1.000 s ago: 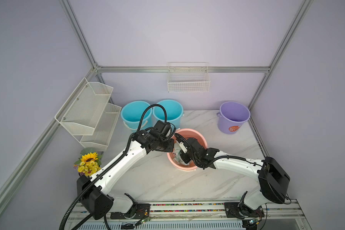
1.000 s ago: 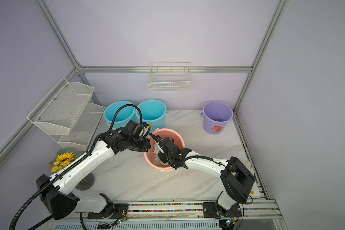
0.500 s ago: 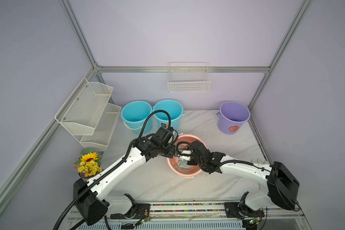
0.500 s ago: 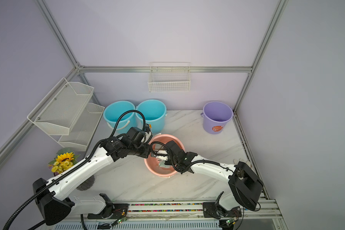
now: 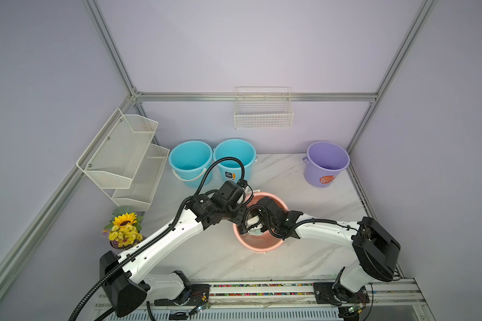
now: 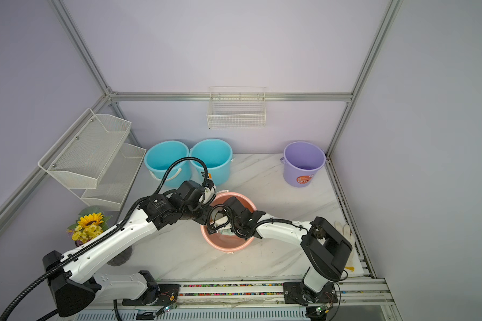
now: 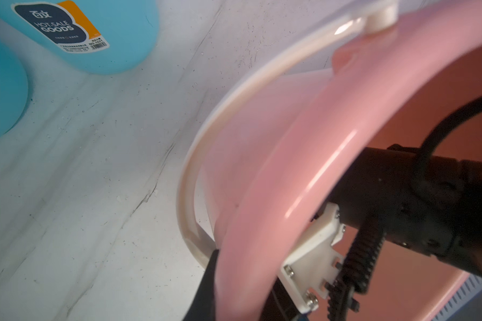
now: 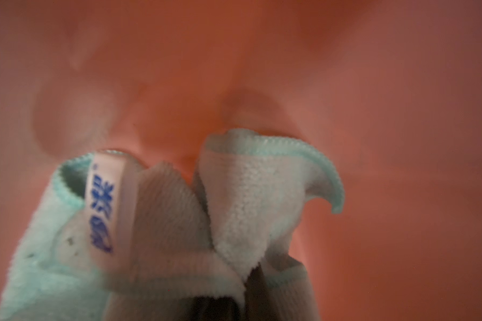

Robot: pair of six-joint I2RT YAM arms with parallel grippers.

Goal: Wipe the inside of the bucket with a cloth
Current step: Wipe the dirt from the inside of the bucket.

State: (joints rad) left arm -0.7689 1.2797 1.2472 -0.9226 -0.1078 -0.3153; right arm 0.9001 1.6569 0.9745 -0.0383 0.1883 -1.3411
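Two grips, both tight. Clamping the pink bucket (image 5: 262, 245) at its rim with the left gripper (image 5: 238, 220). Pinching the mint-green cloth (image 8: 234, 208) in the right gripper (image 8: 223, 305), bunched just ahead of the jaws, down inside the bucket.

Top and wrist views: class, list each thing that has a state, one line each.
Pink bucket, tilted, rim gripped.
Cloth, bunched inside the pink bucket.
Left gripper, shut on the bucket's rim.
Right gripper, shut on the cloth.
Blue buckets, upright.
Purple bucket, upright.
Wire basket, empty.
Glove, lying flat, untouched.
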